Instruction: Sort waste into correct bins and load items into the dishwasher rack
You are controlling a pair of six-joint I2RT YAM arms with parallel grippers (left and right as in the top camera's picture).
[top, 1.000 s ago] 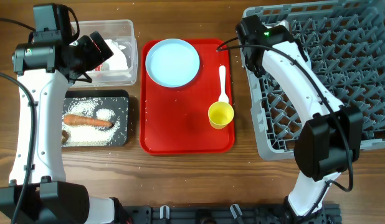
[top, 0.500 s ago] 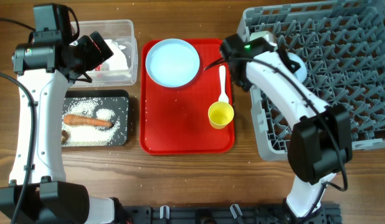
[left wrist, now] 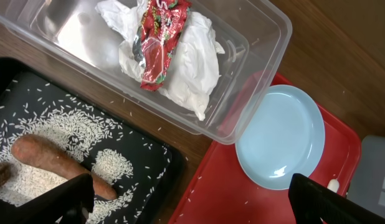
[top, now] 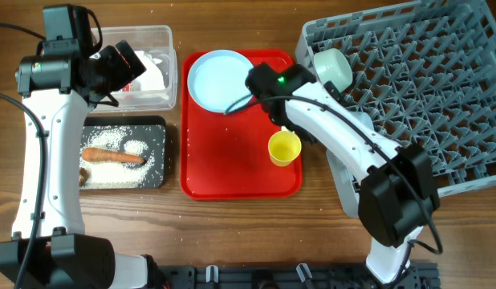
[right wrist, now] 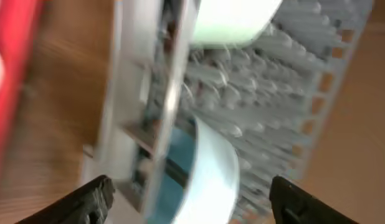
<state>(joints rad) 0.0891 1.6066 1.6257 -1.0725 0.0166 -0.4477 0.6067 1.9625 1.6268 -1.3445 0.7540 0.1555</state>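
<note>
Right gripper (right wrist: 191, 190): I see the jaws apart and empty, facing the rack (top: 424, 88). Pale green bowl (top: 332, 68) in the rack corner, yellow cup (top: 284, 148) on the red tray (top: 232, 168). Left gripper (left wrist: 192, 186): apart, near the clear tub (left wrist: 255, 81).

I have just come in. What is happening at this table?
Waste sorting and rack loading are under way. The napkin and red wrapper lie in the clear tub; the carrot stick and rice are in the black tray. The pale green bowl and light blue bowl sit in the grey rack. The plate and yellow cup wait on the red tray. The right tool is open and empty over the rack's edge; the left tool, also open, hovers by the tub.
</note>
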